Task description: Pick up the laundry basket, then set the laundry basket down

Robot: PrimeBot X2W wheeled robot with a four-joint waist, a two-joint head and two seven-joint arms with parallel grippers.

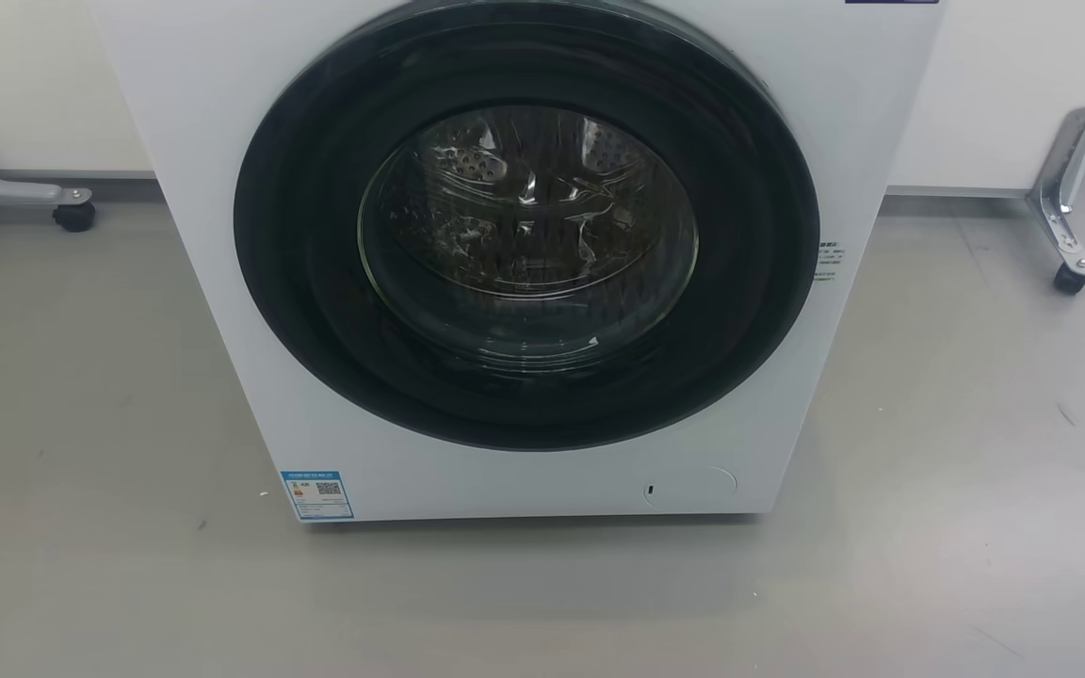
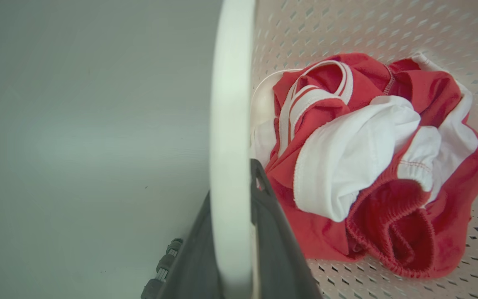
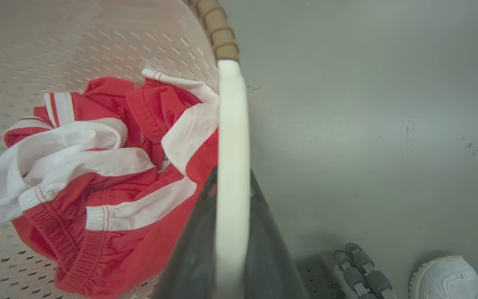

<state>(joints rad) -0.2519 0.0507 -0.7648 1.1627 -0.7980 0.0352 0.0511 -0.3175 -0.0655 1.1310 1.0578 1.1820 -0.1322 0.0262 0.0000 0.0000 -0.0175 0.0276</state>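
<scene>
One washer [image 1: 524, 282], door shut, is faced in the head view. In the left wrist view the left gripper [image 2: 232, 182] is clamped on one white handle [image 2: 230, 83] of the laundry basket [image 2: 388, 29], one red-and-white bundle [image 2: 367, 158] lying inside. In the right wrist view the right gripper [image 3: 232, 178] is clamped on the second handle [image 3: 232, 116], one shoe [image 3: 446, 278] outside. Held so between both, the basket should be kept level and lowered evenly.

The left gripper [image 2: 232, 185] has its dark fingers [image 2: 274, 236] clamped either side of the white handle [image 2: 230, 104] of the laundry basket [image 2: 347, 25]. Inside, a crumpled red-and-white garment [image 2: 367, 158] lies on the perforated bottom; grey floor [image 2: 77, 145] lies outside
</scene>
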